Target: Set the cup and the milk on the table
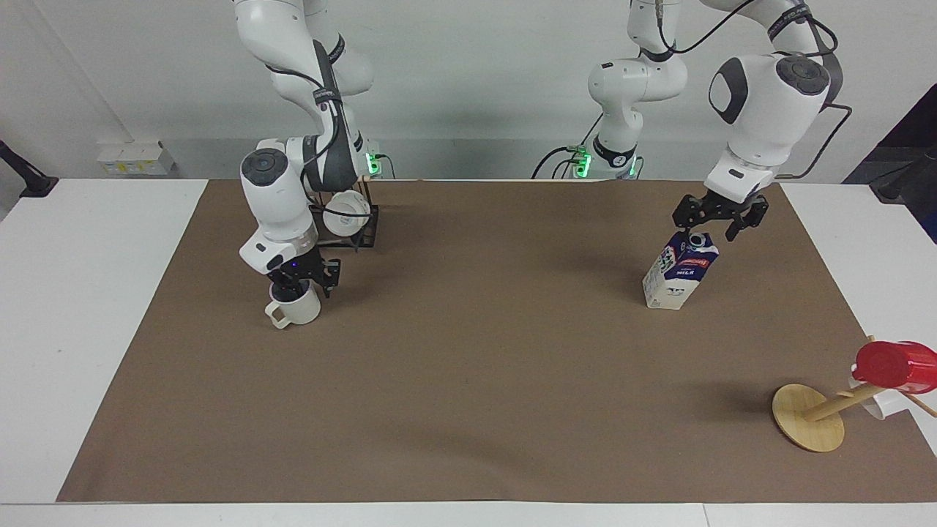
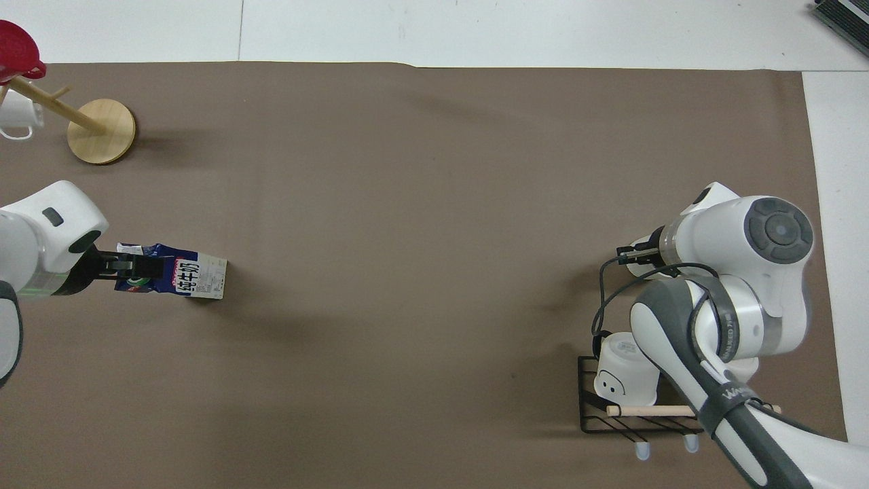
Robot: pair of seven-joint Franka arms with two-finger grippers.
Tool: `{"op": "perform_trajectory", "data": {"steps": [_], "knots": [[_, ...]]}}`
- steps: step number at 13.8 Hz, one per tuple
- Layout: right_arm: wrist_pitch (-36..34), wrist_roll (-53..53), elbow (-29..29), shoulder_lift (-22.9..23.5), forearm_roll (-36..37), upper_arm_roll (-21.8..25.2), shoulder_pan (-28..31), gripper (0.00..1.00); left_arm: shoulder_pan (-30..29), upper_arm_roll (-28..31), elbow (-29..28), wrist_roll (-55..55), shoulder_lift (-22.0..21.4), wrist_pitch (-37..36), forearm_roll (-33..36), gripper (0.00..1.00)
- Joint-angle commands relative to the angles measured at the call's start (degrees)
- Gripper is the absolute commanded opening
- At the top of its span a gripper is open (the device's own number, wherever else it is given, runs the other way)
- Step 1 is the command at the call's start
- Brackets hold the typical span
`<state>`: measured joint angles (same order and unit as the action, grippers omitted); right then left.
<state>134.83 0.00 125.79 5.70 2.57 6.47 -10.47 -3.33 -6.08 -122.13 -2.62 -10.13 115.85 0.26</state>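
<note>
Right gripper [image 1: 302,281] sits down on the cream mug [image 1: 295,307], fingers straddling its rim near the black wire rack [image 1: 351,223], for a rim grip. Left gripper [image 1: 714,222] hangs, fingers spread, just over the milk carton [image 1: 679,271] standing on the desk [image 1: 468,380].

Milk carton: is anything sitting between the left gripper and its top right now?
Nothing visible does. The left gripper is open and right over the spout end of the milk carton, which stands alone on the brown sheet of the table. The wooden mug stand is well off, farther from the robots.
</note>
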Motion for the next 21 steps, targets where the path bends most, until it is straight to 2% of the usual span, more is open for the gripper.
{"op": "perform_trajectory", "data": {"steps": [1,4,6,8,11,15,17,20,21], "knots": [[0.08,-1.84,-0.8,0.44,0.24,-0.23,1.68,0.0,1.04,0.1,-2.06,-0.72,-1.39,2.62,0.0,1.0],[-1.68,-0.88,-3.44,1.68,0.24,-0.31,1.86,0.0,0.96,0.1,-2.85,-0.72,-1.13,4.55,0.09,1.0],[-2.64,2.71,-4.14,0.37,0.24,-0.31,1.07,0.0,0.96,0.1,-3.2,-0.72,-0.6,5.87,0.0,1.0],[-7.02,8.5,-7.99,-0.52,0.24,-0.31,0.19,0.0,1.05,0.1,-3.37,-0.72,-0.16,7.01,0.09,1.0],[-11.78,21.49,-13.28,-0.26,0.07,-0.31,-4.02,0.0,0.96,0.1,-4.6,-0.72,0.46,8.77,0.0,1.0],[-11.7,31.01,-14.51,0.27,-1.52,-0.31,-11.22,0.0,1.13,0.1,-4.96,-0.72,0.63,8.95,0.09,1.0],[-11.7,36.01,-16.09,1.84,-0.9,-0.31,-15.7,0.0,1.13,0.1,-5.22,-0.81,0.63,8.86,0.09,0.74],[-11.87,42.79,-18.38,3.69,-0.64,-0.31,-19.84,0.0,1.49,0.1,-5.22,-0.81,0.63,8.78,0.09,0.55],[-11.79,44.81,-18.82,4.48,-0.38,-0.31,-21.33,0.0,1.4,0.1,-5.13,-0.81,0.63,8.69,0.09,0.54]]}}
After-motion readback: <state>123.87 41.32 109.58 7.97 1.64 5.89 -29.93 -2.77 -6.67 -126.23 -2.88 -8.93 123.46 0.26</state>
